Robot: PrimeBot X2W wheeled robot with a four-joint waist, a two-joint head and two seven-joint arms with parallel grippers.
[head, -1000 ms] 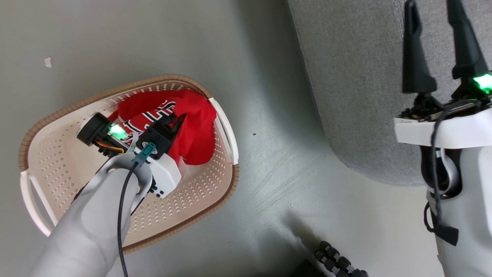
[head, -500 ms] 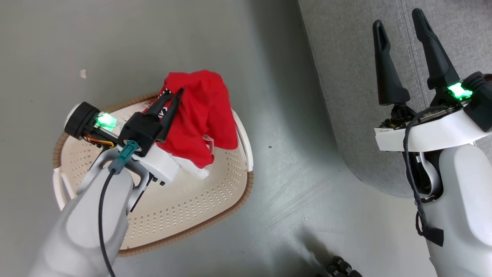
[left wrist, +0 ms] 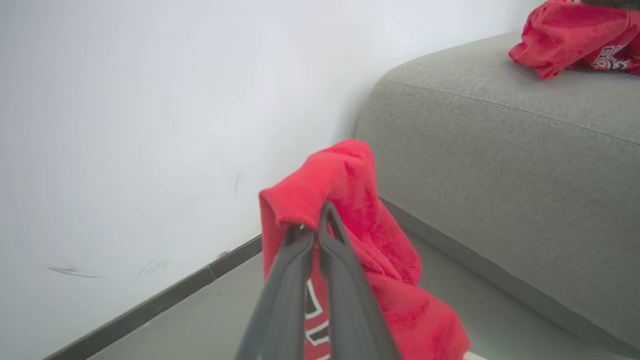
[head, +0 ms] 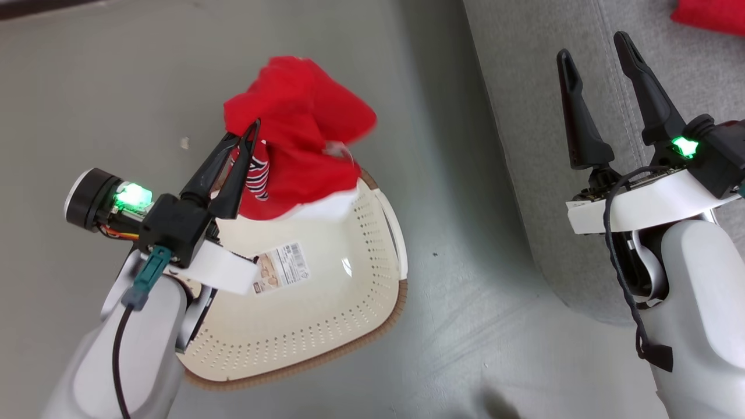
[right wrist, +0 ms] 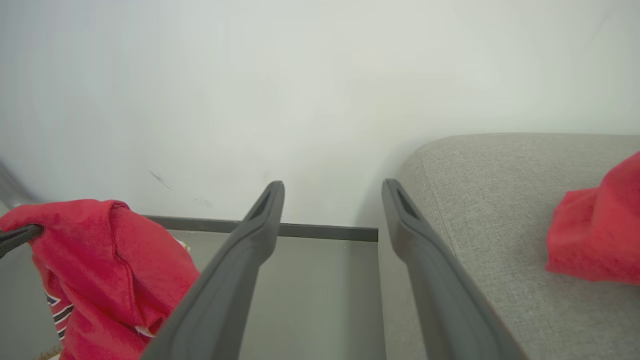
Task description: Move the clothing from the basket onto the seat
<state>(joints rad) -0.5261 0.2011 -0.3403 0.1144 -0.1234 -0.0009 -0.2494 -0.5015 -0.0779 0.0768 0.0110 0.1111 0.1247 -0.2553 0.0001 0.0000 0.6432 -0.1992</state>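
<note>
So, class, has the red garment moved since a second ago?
Yes. The red garment, clamped in the left gripper, has risen from inside the basket to hang over its far rim.

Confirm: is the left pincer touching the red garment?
Touching. The left wrist view shows the left pincer shut on a fold of the red garment, which hangs from its tips.

Head camera looks down on basket [head: 326, 331] and seat [head: 518, 105] — both wrist cameras, low, share wall [left wrist: 150, 100] and seat.
</note>
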